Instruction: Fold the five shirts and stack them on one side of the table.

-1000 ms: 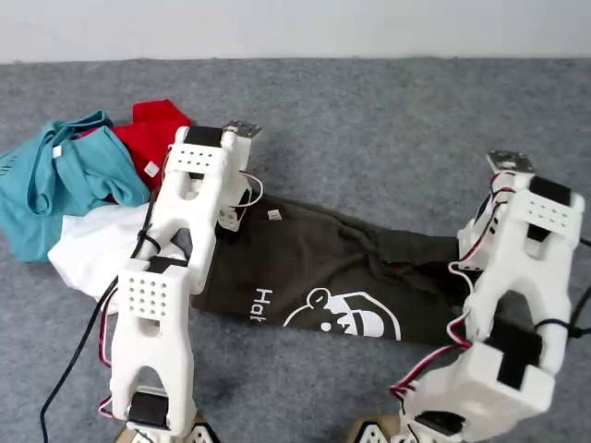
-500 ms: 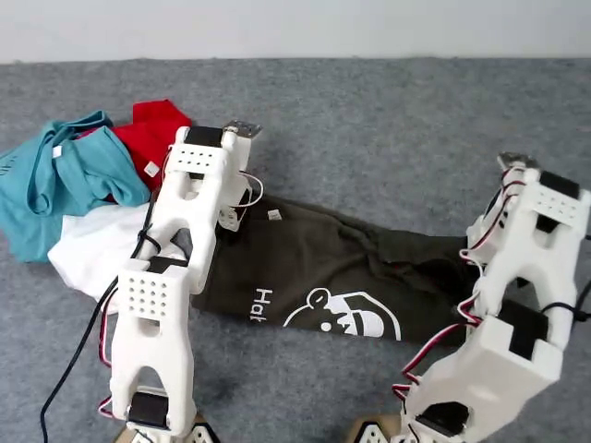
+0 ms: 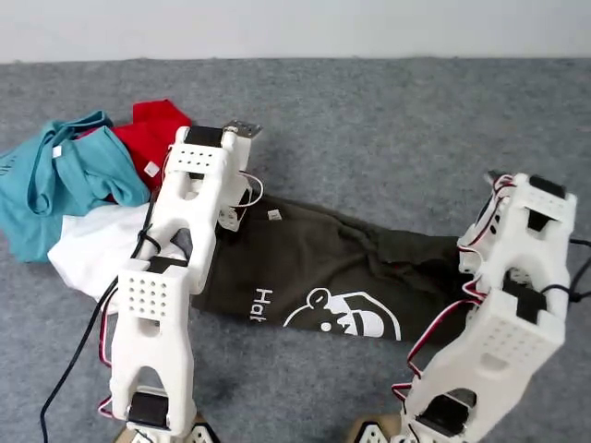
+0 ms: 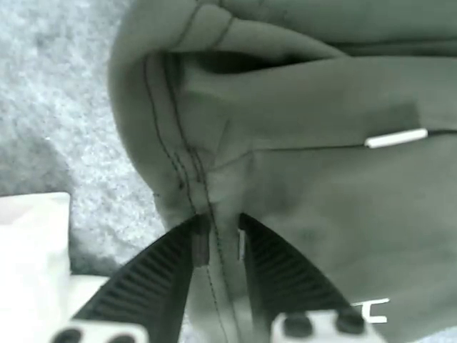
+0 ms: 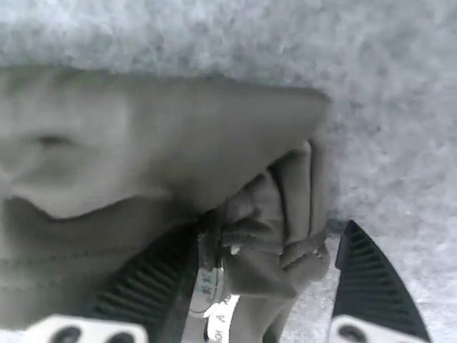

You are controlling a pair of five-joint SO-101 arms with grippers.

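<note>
Olive shirt (image 3: 351, 268), perhaps cotton; ribbed left claw (image 4: 218, 227)

A: Grey, felt-like covering all across the bench (image 3: 397, 138), fuzzy texture right out to the edges.
B: And a plain white wall (image 3: 295, 28) runs along its far side.

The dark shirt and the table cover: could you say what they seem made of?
Dark shirt: soft matte knit, probably cotton jersey; it creases and shows stitched seams. Table cover: grey felt or short-pile carpet, given its fuzzy, speckled surface.
</note>
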